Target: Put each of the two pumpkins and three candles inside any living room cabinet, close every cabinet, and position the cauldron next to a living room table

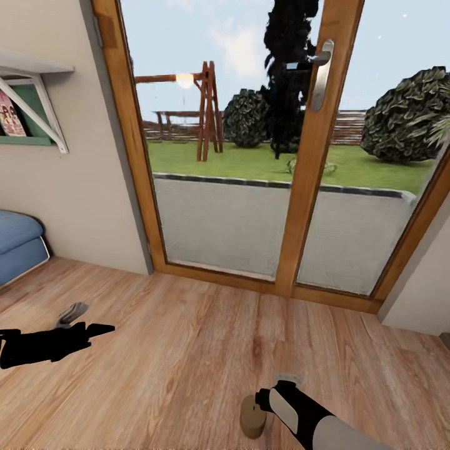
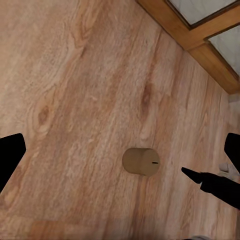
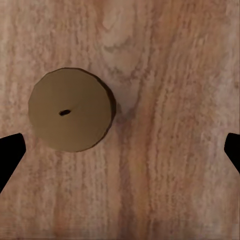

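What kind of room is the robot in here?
Probably a living room in a house, by the garden. A wood-framed glass door looks out on a lawn with a swing set, the floor is wooden planks, and a blue cushioned seat sits against the wall.

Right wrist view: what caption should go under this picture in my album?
Looking straight down on a brown candle standing on the wooden floor, between open gripper fingers.
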You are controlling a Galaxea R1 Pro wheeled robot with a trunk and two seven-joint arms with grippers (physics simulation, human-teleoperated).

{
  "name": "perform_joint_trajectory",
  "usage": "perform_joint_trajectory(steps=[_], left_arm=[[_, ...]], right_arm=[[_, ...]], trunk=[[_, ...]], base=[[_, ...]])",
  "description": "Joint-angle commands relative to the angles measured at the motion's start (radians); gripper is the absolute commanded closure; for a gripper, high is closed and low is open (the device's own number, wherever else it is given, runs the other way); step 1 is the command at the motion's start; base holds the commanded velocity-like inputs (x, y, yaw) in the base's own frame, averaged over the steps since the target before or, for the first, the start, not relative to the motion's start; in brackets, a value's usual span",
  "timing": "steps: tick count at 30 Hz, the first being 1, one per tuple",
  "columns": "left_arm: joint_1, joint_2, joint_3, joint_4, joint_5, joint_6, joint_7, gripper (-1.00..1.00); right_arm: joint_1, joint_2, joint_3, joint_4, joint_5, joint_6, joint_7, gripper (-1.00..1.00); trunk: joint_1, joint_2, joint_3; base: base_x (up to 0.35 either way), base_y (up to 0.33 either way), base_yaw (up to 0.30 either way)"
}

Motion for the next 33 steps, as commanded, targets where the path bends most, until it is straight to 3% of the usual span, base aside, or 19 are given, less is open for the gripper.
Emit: perform_joint_trajectory(steps=[1,8,14,33], left_arm=[[-0.001,0.001,-0.001,-0.001,0.012,0.001,0.010,-1.00],[0.000,0.002,-0.002,-0.001,0.014,0.001,0.010,-1.00],[0.000,0.001,-0.002,0.001,0.014,0.001,0.010,-1.00],[0.000,0.001,-0.001,0.002,0.014,0.001,0.010,-1.00]], right_arm=[[-0.001,0.000,0.009,-0.002,-0.003,0.003,0.011,-1.00],[-0.001,0.001,0.014,-0.002,0.007,0.001,0.088,-1.00],[-0.001,0.001,0.017,-0.002,0.008,-0.002,0.092,-1.00],[-0.001,0.003,0.021,-0.002,0.009,-0.036,0.092,-1.00]], trunk=[[0.000,-0.001,-0.005],[0.003,-0.002,-0.032],[0.005,-0.003,-0.044],[0.013,-0.007,-0.113]], base=[[0.000,0.000,0.000],[0.000,0.000,0.000],[0.000,0.000,0.000],[0.000,0.000,0.000]])
